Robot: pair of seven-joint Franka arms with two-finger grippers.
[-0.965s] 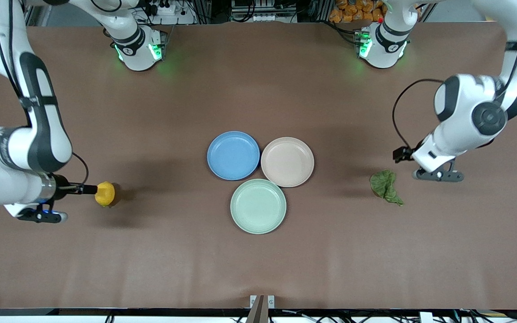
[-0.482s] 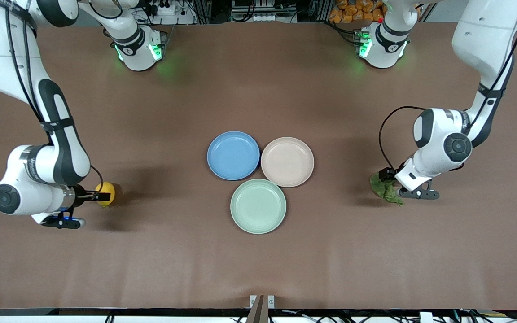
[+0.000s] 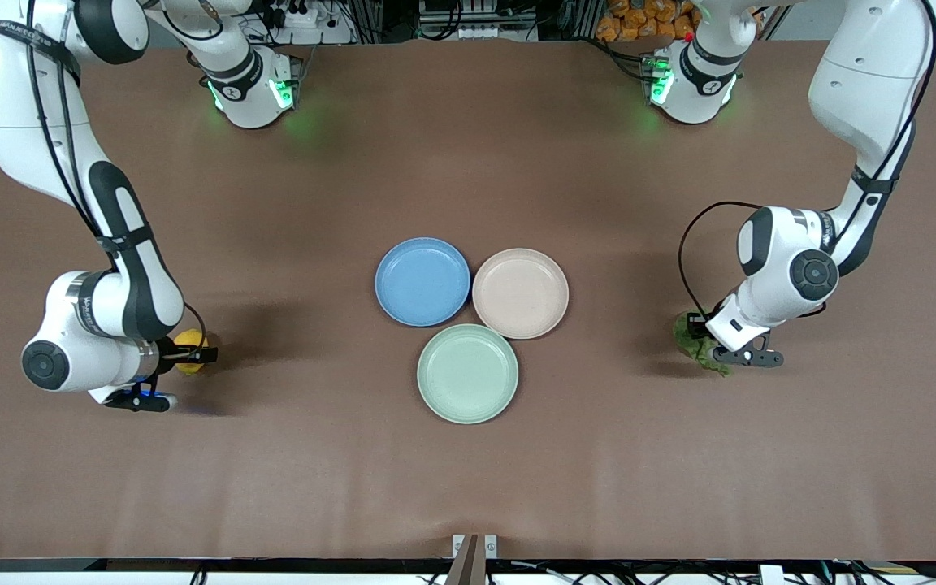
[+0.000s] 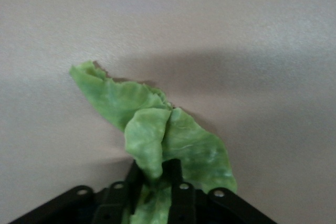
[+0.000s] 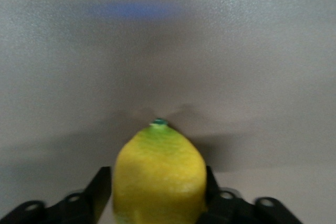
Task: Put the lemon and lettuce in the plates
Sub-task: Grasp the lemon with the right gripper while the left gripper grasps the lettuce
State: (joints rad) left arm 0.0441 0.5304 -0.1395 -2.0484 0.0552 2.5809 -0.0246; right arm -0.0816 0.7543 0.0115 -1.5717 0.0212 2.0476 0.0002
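Observation:
The yellow lemon (image 3: pixel 184 339) lies on the table toward the right arm's end. My right gripper (image 3: pixel 196 355) is down at it, and in the right wrist view the lemon (image 5: pixel 157 161) sits between the fingers (image 5: pixel 101 192), which touch both its sides. The light green lettuce (image 3: pixel 702 355) lies toward the left arm's end. My left gripper (image 3: pixel 691 331) is down on it, and in the left wrist view its narrow-set fingers (image 4: pixel 176 174) pinch a fold of the leaf (image 4: pixel 184 140). The blue plate (image 3: pixel 422 281) and the beige-pink plate (image 3: pixel 520 292) stand side by side mid-table, both empty.
A pale mint-green plate (image 3: pixel 467 373) touches both plates and lies nearer the front camera, also empty. Bare brown table (image 3: pixel 468 487) surrounds the plates. The arms' bases (image 3: pixel 253 89) stand along the table's back edge.
Both arms came in and down: the right gripper slid forward so the lemon is between its fingers, and the left gripper dropped from beside the lettuce onto it and closed on a fold.

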